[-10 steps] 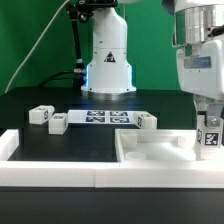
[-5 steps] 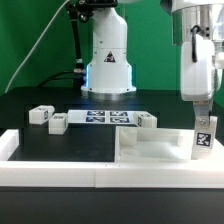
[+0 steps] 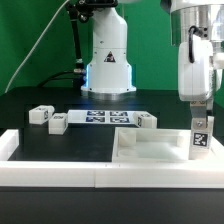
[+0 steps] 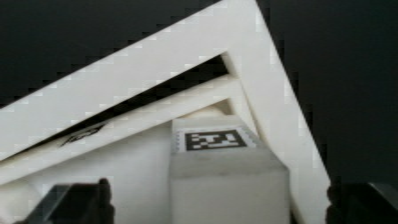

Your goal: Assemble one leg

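At the same height as a second ago, the gripper (image 3: 202, 118) has its jaws open around the leg (image 3: 202, 139), upright over the white square panel's (image 3: 150, 150) corner at the exterior view's right. Keeping it vertical over the corner hole should seat it cleanly.

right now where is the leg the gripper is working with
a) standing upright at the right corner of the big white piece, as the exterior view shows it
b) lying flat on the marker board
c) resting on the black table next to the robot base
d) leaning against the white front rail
a: the leg stands upright between the gripper's open fingers, tag facing the camera, at the exterior view's right corner of the big white piece.
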